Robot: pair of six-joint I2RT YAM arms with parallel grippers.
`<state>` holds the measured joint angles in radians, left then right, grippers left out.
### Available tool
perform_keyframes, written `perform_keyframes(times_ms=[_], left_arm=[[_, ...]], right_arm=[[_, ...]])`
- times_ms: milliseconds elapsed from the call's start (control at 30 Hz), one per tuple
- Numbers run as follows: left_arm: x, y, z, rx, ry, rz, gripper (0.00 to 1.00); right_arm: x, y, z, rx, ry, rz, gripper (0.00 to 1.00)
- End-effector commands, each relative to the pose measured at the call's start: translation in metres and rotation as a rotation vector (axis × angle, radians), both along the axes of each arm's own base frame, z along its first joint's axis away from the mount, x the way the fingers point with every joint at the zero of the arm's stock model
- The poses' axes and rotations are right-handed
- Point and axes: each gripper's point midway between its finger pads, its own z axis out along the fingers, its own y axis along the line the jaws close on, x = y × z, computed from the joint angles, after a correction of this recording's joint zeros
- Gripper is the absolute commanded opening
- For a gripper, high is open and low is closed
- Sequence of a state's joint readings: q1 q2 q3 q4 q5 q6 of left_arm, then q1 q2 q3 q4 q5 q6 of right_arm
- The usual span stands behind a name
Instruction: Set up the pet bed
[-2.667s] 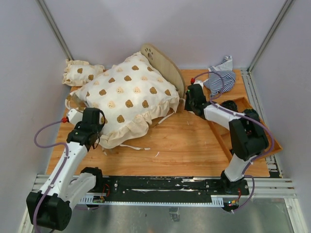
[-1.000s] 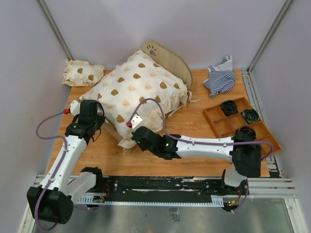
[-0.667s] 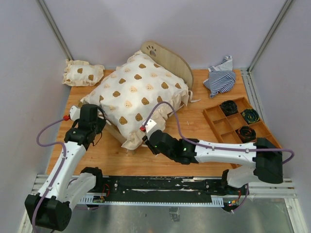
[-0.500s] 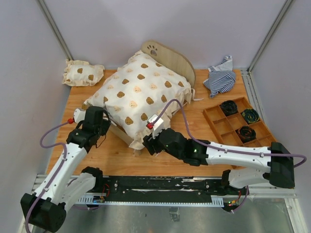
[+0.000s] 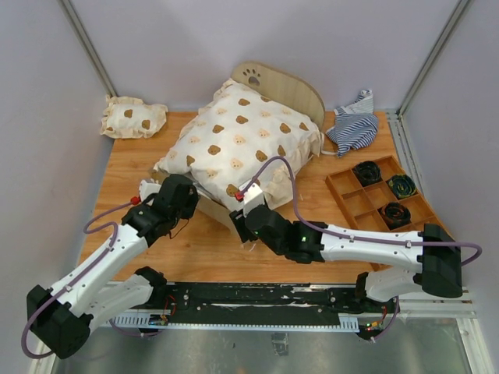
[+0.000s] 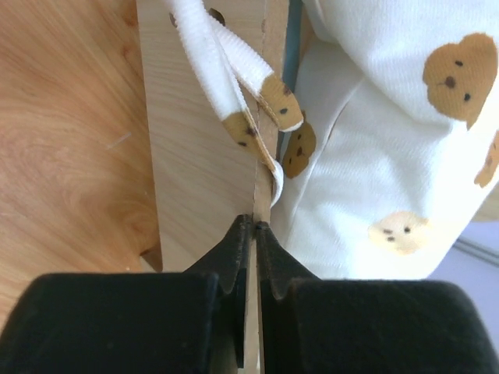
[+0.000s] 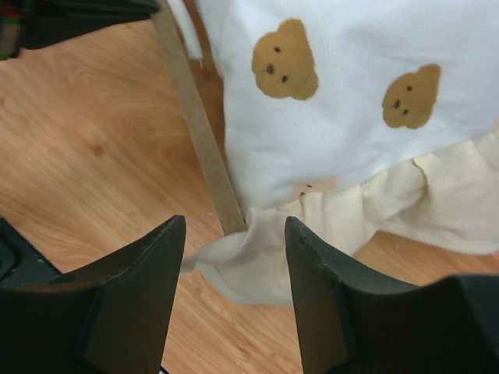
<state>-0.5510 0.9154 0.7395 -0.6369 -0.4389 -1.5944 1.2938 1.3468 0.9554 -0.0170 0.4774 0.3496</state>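
The pet bed (image 5: 287, 84) is seen towards the back of the wooden table (image 5: 129, 167), near its middle, set askew with its rounded, paw-printed end board at the far side. Most of its frame is covered by the large bear-print cushion (image 5: 238, 140) resting on it. A thin light-wood board at the bed's near-left end is pinched between the closed fingers of the left gripper (image 6: 255, 226). A tie strap (image 6: 234, 86) of the cushion is draped over that board (a sliver of blue is glimpsed behind the board's edge). The right gripper (image 7: 234, 230) is held with its jaws wide apart just in front of the bed's near corner, where the cushion's frill (image 7: 257, 265) spills onto the table; nothing is gripped by it. A small matching cushion (image 5: 134, 117) is set at the back-left corner. A crumpled blue-and-white striped cloth (image 5: 352, 125) lies at the back right. A compartmented wooden tray (image 5: 360, 204) holding dark coils is placed near it, at the right edge.
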Motion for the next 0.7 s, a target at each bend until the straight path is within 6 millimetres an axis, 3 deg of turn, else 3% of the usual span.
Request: perform_keyframes(times_ms=[0,167,300,367,533,667], left_arm=[[-0.007,-0.015,-0.014,-0.046,0.061,-0.01,0.0],[-0.006,-0.02,-0.012,-0.052,0.056,-0.005,0.0],[-0.007,-0.019,-0.012,-0.047,0.05,0.003,0.0],[-0.008,-0.016,-0.013,-0.041,0.043,0.012,0.0],[-0.012,-0.004,-0.014,-0.011,0.044,0.048,0.0],[-0.011,0.001,-0.01,0.009,0.033,0.057,0.0]], right_arm=[[0.014,-0.039,-0.004,-0.099,-0.042,-0.162,0.55],[0.01,-0.04,-0.02,-0.141,-0.008,-0.137,0.54],[0.01,-0.048,-0.023,-0.185,-0.004,-0.16,0.16],[0.012,-0.061,-0.021,-0.213,-0.018,-0.189,0.08],[0.015,-0.101,-0.014,-0.283,-0.082,-0.244,0.08],[0.012,-0.115,-0.031,-0.321,-0.083,-0.244,0.08]])
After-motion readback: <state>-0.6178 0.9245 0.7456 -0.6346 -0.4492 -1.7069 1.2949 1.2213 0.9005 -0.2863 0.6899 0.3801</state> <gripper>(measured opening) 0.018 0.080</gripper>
